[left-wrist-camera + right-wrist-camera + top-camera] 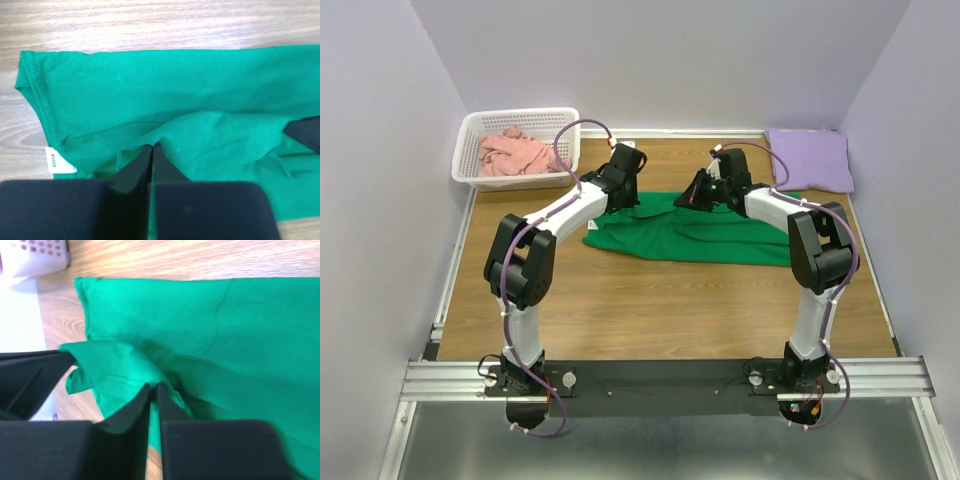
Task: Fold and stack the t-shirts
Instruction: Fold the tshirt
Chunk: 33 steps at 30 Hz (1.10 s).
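The green t-shirt [700, 235] lies spread across the middle of the table, partly folded. My left gripper [625, 195] is shut on a fold in its left part; the left wrist view shows the jaws pinching a raised fold [152, 146], with the white neck label [56, 161] to the left. My right gripper [705, 195] is shut on a fold further right, pinching bunched cloth [153, 386]. The lavender t-shirt [810, 158] lies folded at the far right corner. The salmon pink t-shirt [515, 152] lies crumpled in the basket.
A white lattice basket [480, 128] stands at the far left corner, and its corner shows in the right wrist view [35, 257]. Grey walls close the table on three sides. Bare wood [670, 310] lies between the shirt and the arm bases.
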Each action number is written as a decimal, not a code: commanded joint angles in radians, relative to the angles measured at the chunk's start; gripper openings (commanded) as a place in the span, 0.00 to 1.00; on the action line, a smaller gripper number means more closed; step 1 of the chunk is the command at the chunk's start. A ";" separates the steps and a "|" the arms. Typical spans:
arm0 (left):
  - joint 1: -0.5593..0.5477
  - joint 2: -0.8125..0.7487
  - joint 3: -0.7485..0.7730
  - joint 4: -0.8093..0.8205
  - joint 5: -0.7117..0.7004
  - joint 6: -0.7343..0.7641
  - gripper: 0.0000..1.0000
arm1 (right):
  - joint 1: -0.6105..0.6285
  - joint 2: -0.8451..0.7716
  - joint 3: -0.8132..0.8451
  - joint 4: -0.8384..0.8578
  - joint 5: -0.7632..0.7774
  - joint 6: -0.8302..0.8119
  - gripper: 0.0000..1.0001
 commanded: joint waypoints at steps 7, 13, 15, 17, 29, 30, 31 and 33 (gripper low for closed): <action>0.037 -0.088 -0.034 0.016 -0.045 -0.046 0.67 | -0.017 -0.024 0.007 -0.067 0.133 -0.037 0.46; 0.071 -0.287 -0.128 -0.034 -0.092 -0.063 0.68 | -0.033 -0.139 0.040 -0.242 0.306 -0.184 0.67; 0.078 -0.341 -0.189 -0.054 -0.087 -0.066 0.68 | -0.055 -0.197 0.018 -0.295 0.360 -0.218 0.70; 0.089 -0.366 -0.237 -0.065 -0.077 -0.066 0.67 | -0.082 -0.237 -0.035 -0.335 0.372 -0.222 0.70; 0.149 -0.341 -0.390 0.051 0.002 -0.004 0.56 | -0.402 -0.466 -0.293 -0.450 0.457 -0.206 0.68; 0.149 -0.329 -0.393 0.070 0.012 0.015 0.57 | -0.416 -0.464 -0.299 -0.452 0.454 -0.204 0.68; 0.149 -0.325 -0.398 0.091 0.021 0.036 0.58 | -0.419 -0.463 -0.305 -0.450 0.454 -0.206 0.67; 0.149 -0.318 -0.418 0.159 0.064 0.099 0.63 | -0.419 -0.450 -0.307 -0.450 0.437 -0.206 0.67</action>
